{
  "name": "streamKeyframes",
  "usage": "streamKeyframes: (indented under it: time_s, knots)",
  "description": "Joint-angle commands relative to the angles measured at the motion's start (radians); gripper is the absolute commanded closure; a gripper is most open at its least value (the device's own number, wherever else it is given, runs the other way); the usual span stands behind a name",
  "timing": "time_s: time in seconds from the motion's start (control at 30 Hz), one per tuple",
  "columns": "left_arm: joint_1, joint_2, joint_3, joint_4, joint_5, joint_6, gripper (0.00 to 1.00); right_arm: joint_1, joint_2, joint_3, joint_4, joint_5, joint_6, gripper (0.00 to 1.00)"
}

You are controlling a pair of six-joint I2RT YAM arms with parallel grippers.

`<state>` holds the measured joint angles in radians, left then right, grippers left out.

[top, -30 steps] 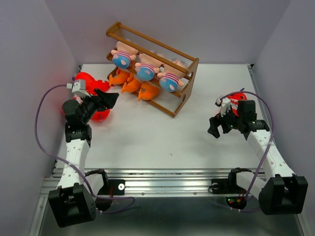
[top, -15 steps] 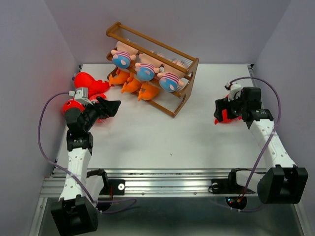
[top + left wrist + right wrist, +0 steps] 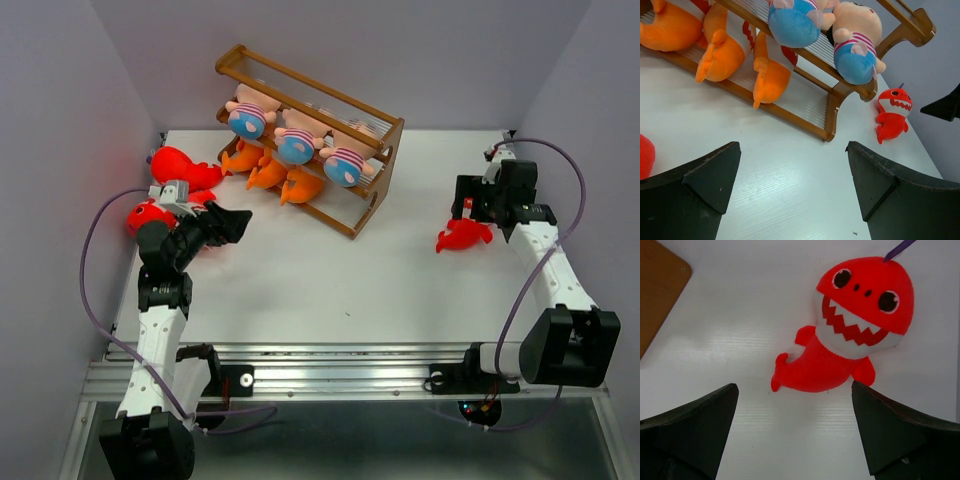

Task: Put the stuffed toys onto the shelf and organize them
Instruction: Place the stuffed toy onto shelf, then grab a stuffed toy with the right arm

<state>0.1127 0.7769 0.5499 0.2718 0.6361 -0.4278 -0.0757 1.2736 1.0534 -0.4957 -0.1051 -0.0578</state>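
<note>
Both the left gripper and right gripper stand wide open, empty. The right gripper has drawn back toward the upper right, uncovering a red shark lying on the table at centre right, well apart from the shelf, so it remains unshelved.

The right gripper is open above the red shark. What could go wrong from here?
1. The red shark lies off-centre, toward one finger of the open right gripper, so closing might catch only a fin.
2. The dolls lean over the front rail of the shelf; a careless placement could knock them off.
</note>
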Motion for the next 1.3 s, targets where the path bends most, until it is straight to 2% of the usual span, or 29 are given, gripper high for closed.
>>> streamKeyframes:
  time_s: [0.0, 0.13, 0.33, 0.53, 0.57, 0.63, 0.67, 0.73, 0.77, 0.83, 0.87, 0.97, 1.07, 1.17, 1.27]
  knots:
    - [-0.004, -0.010, 0.041, 0.033, 0.022, 0.021, 0.01, -0.039, 0.038, 0.054, 0.109, 0.199, 0.111, 0.00]
    - [-0.004, -0.010, 0.039, 0.035, 0.025, 0.021, 0.01, -0.076, 0.087, 0.043, 0.192, 0.189, 0.128, 0.00]
    - [-0.002, -0.013, 0.039, 0.038, 0.031, 0.023, 0.01, -0.094, 0.245, 0.088, 0.304, 0.203, 0.082, 0.00]
    - [-0.004, -0.011, 0.038, 0.041, 0.040, 0.023, 0.01, -0.113, 0.378, 0.106, 0.390, 0.185, 0.084, 0.12]
    - [-0.004, -0.011, 0.036, 0.043, 0.040, 0.024, 0.01, -0.122, 0.391, 0.109, 0.396, 0.182, 0.088, 0.19]
    - [-0.004, -0.011, 0.035, 0.043, 0.042, 0.024, 0.01, -0.122, 0.412, 0.103, 0.410, 0.176, 0.092, 0.25]
    - [-0.004, -0.011, 0.036, 0.043, 0.045, 0.023, 0.01, -0.122, 0.412, 0.096, 0.416, 0.165, 0.092, 0.38]
    - [-0.002, -0.010, 0.035, 0.049, 0.051, 0.024, 0.01, -0.122, 0.409, 0.071, 0.437, 0.156, 0.090, 0.50]
    - [-0.004, -0.008, 0.032, 0.055, 0.062, 0.021, 0.01, -0.122, 0.400, 0.062, 0.444, 0.153, 0.084, 0.65]
    - [-0.008, -0.007, 0.028, 0.066, 0.076, 0.017, 0.01, -0.131, 0.388, 0.048, 0.451, 0.151, 0.079, 0.80]
    - [-0.022, -0.008, 0.028, 0.073, 0.085, 0.018, 0.01, -0.131, 0.371, 0.036, 0.457, 0.154, 0.078, 0.91]
    - [-0.063, -0.010, 0.028, 0.078, 0.089, 0.027, 0.01, -0.131, 0.333, 0.019, 0.456, 0.139, 0.087, 0.98]
    - [-0.106, -0.010, 0.031, 0.078, 0.089, 0.038, 0.01, -0.131, 0.250, -0.012, 0.451, 0.095, 0.105, 0.99]
    - [-0.152, -0.013, 0.031, 0.076, 0.089, 0.049, 0.01, -0.131, 0.149, -0.042, 0.419, 0.031, 0.118, 0.99]
    - [-0.197, -0.022, 0.035, 0.078, 0.086, 0.063, 0.01, -0.131, 0.044, -0.070, 0.370, -0.097, 0.115, 0.99]
